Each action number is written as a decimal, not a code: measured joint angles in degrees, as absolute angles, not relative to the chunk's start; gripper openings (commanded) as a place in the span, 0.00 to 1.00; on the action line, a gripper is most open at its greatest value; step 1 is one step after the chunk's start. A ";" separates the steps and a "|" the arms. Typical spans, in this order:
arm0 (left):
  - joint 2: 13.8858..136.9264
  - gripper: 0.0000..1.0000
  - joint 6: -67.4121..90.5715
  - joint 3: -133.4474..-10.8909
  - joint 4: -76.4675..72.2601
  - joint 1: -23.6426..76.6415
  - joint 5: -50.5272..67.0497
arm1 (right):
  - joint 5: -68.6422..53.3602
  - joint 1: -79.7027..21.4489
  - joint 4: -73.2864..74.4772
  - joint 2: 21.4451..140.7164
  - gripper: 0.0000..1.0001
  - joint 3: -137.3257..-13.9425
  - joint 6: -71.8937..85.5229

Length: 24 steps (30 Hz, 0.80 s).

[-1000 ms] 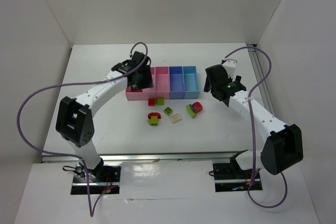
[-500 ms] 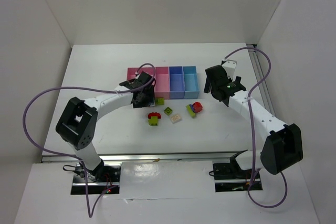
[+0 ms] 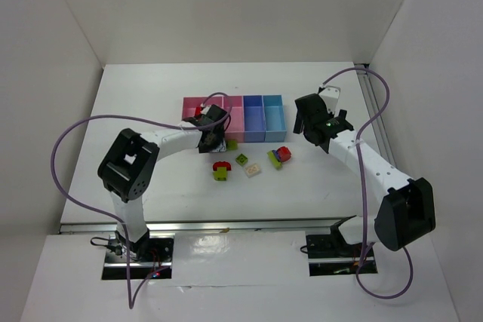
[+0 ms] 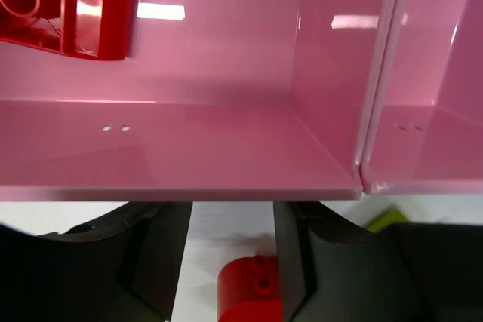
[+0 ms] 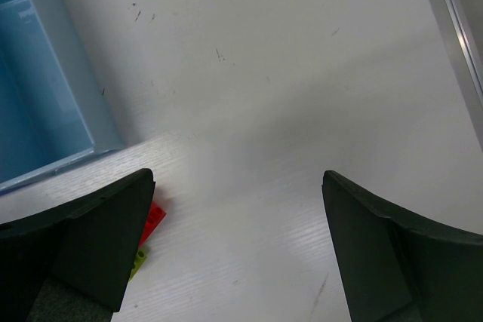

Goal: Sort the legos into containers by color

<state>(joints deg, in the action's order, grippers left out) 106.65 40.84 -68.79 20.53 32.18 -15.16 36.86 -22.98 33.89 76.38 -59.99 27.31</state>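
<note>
My left gripper (image 3: 212,141) is down on the table just in front of the left pink container (image 3: 193,105). In the left wrist view a red lego (image 4: 250,292) lies between its fingers, touching the right finger (image 4: 290,254), with a gap to the left finger (image 4: 162,250). The jaws are open. Another red lego (image 4: 68,5) lies inside that pink container (image 4: 189,148). Loose legos lie in front of the containers: a lime one (image 3: 230,145), a red-and-lime clump (image 3: 221,170), a lime one (image 3: 241,159), a cream one (image 3: 253,170) and a red-blue-lime clump (image 3: 279,156). My right gripper (image 3: 311,130) hangs open and holds nothing.
The second pink bin (image 3: 235,118), the periwinkle bin (image 3: 253,117) and the light blue bin (image 3: 273,115) continue the row. In the right wrist view the light blue bin (image 5: 38,103) is at the left, with a red brick (image 5: 155,220) and a lime brick (image 5: 138,262) beside the left finger.
My left arm came off the pink container and dropped to the table in front of it. Its jaws narrowed around the red lego. The right arm stayed still.
</note>
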 measured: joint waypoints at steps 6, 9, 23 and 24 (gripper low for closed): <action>106.89 0.34 41.10 -69.23 20.97 32.18 -17.37 | 37.36 -22.98 33.89 76.69 0.99 -59.99 27.11; 106.89 0.27 41.21 -69.34 21.34 32.18 -18.22 | 37.39 -22.98 33.89 77.17 0.99 -59.99 27.11; 94.00 0.18 42.13 -71.53 33.71 32.16 -15.40 | 37.58 -22.98 34.02 77.91 0.99 -60.12 27.35; 92.90 0.18 42.02 -72.62 34.41 32.01 -15.40 | 37.60 -22.98 34.11 77.89 0.99 -60.12 27.44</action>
